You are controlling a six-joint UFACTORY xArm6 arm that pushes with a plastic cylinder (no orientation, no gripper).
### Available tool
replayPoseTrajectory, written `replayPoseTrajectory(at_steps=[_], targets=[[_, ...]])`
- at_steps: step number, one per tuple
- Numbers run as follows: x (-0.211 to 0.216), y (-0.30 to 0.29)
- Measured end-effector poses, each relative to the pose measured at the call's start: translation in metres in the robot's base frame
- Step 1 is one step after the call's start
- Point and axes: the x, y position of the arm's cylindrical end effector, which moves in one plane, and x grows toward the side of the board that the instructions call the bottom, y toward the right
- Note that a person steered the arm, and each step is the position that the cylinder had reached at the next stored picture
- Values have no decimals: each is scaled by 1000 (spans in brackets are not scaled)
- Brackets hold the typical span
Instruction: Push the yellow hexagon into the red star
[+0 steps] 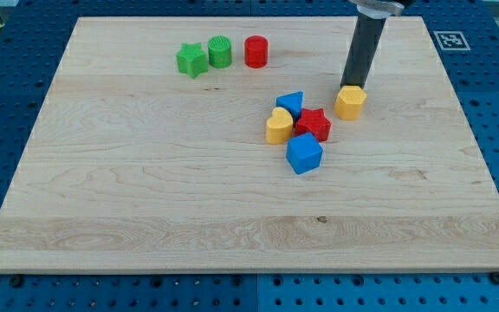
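Observation:
The yellow hexagon (350, 102) lies right of the board's middle. The red star (314, 124) lies just to its lower left, a small gap apart. My tip (352, 86) stands at the hexagon's upper edge, touching or nearly touching it, with the dark rod rising to the view's top. Around the red star sit a blue triangular block (291, 103) at its upper left, a yellow heart (278, 126) at its left and a blue cube (304, 153) below it.
Toward the view's top left lie a green star (192, 59), a green cylinder (220, 51) and a red cylinder (255, 52) in a row. The wooden board (145, 199) rests on a blue perforated table.

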Motion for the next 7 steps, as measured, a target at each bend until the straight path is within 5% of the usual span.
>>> replayPoseTrajectory(at_steps=[4, 7], targets=[[20, 45], [26, 4]])
